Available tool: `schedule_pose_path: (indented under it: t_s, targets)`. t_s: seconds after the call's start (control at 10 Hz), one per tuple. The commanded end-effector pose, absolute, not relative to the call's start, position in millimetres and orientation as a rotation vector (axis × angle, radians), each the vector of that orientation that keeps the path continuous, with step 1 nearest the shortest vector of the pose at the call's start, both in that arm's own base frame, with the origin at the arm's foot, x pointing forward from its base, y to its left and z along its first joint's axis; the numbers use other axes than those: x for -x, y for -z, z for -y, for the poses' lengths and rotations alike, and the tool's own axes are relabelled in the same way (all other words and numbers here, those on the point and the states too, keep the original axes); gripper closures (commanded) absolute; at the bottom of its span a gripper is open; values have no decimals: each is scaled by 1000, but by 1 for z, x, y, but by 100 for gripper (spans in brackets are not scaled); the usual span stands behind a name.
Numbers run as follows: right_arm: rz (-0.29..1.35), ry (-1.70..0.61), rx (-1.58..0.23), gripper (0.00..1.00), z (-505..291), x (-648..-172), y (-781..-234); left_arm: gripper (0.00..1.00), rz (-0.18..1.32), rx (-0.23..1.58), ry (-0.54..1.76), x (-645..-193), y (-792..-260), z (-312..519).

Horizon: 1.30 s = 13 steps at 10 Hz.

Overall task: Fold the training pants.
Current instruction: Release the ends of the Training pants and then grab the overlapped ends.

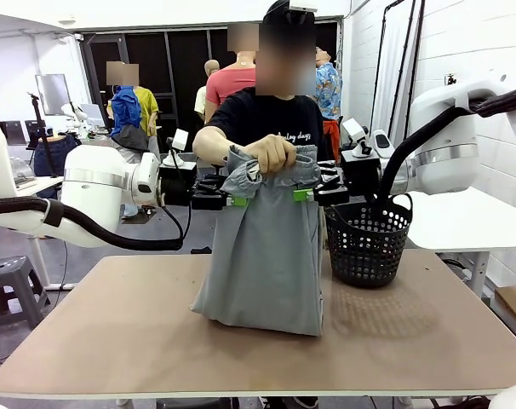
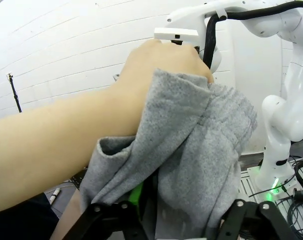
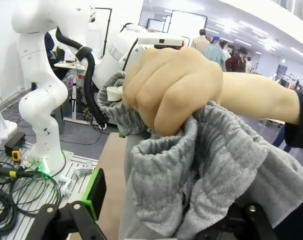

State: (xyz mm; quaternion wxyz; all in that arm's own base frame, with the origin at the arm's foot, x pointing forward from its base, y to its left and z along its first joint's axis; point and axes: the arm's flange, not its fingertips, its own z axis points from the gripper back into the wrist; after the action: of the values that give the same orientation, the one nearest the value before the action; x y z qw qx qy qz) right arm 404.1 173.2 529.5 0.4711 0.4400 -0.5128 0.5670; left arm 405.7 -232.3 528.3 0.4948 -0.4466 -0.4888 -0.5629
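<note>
The light grey training pants (image 1: 265, 256) hang folded over the middle of the table, their lower end resting on the tabletop. A person's hand (image 1: 271, 153) grips the gathered waistband from above. My left gripper (image 1: 232, 198) stands at the pants' left top edge and my right gripper (image 1: 313, 194) at the right top edge. In the left wrist view, the left gripper (image 2: 176, 222) has its jaws spread wide with the grey fabric (image 2: 201, 150) draped between them. The right gripper (image 3: 171, 217) is also open around the cloth (image 3: 191, 170), its green pad (image 3: 96, 192) standing apart from it.
A black mesh basket (image 1: 369, 243) stands on the table (image 1: 428, 341) right of the pants, close under my right arm. The person stands at the far edge behind the pants. Other people and equipment are farther back.
</note>
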Motion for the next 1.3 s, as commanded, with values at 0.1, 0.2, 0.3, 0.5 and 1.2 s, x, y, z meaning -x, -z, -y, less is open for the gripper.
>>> schedule_pose_path:
  t_s: [0.1, 0.2, 0.3, 0.5, 1.2]
  targets:
    - [1249, -1354, -1119, 0, -171, -409, -530, 0, 1171, 1103, 1363, -405, -528, 232]
    - [1244, -1353, -1117, 0, -172, -409, -529, 0, 1173, 1107, 1357, -405, -528, 231]
    - [1253, -1357, -1100, 0, -171, -410, -528, 0, 1173, 1093, 1353, -406, -527, 231]
    - [1241, -1349, -1097, 0, -166, -407, -526, 0, 1156, 1091, 1341, -403, -526, 228]
    - [1298, -1271, -887, 0, -145, -402, -518, 0, 1158, 978, 1241, -391, -525, 204]
